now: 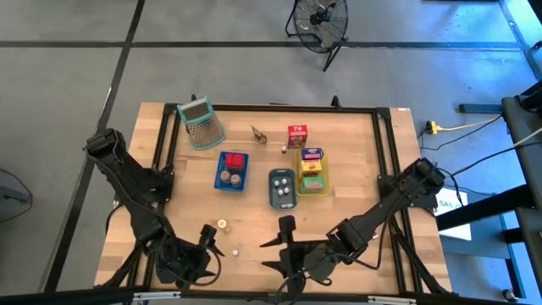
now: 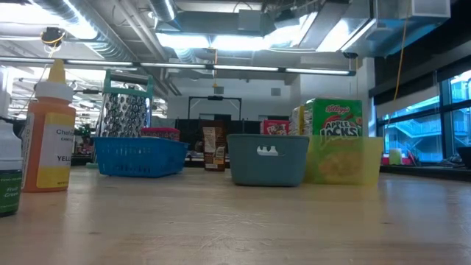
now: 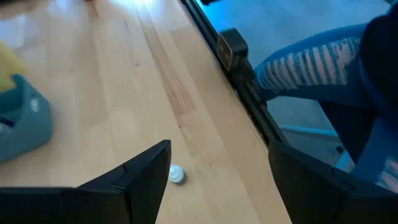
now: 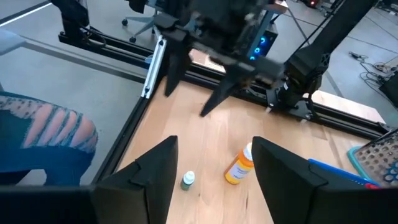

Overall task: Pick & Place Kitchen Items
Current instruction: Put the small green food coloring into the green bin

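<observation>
Fingers of both grippers stood parted and held nothing: the left gripper and the right gripper hung well above the near part of the tabletop, facing each other.

Between them lay two small items: an orange squeeze bottle with a yellow-tipped white cap, lying closer to the left gripper, and a tiny white-capped bottle by the tabletop's edge. In the right wrist view the pair showed side by side, apart from each other.

Farther on sat three rectangular trays. One blue tray held a red item and two round brown pieces. One grey-blue tray held small white and dark round pieces. One yellow tray held three small cartons in a row: blue-purple, yellow and green.

Beyond the trays stood one red carton, one brown upright packet, and a tiny white piece between them. At the far left corner stood one green-rimmed metal grater.
</observation>
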Available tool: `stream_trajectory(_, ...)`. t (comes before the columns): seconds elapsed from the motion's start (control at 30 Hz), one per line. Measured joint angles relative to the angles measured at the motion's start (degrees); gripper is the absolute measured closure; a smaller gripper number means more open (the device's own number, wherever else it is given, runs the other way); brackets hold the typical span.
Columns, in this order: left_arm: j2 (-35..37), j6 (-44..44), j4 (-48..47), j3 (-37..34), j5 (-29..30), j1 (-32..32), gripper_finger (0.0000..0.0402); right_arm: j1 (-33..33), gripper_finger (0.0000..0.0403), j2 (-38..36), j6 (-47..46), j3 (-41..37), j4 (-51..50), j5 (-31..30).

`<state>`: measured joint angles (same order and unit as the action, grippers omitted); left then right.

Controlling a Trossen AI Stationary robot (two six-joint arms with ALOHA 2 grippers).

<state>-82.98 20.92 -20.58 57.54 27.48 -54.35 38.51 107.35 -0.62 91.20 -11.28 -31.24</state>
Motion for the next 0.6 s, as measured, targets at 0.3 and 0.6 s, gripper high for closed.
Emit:
stream_trajectory(0.3,-1.4,1.01,0.18,0.0,-3.52,1.74,0.0137,-1.75,0.0194,0.02,-0.42,0.0,-0.1,0.02)
stream_trajectory(0.6,-3.53,6.96,0.0,-0.07,-4.48,-0.33,0.0137,-2.21,0.0194,0.0,-1.99,0.0,-0.1,4.29)
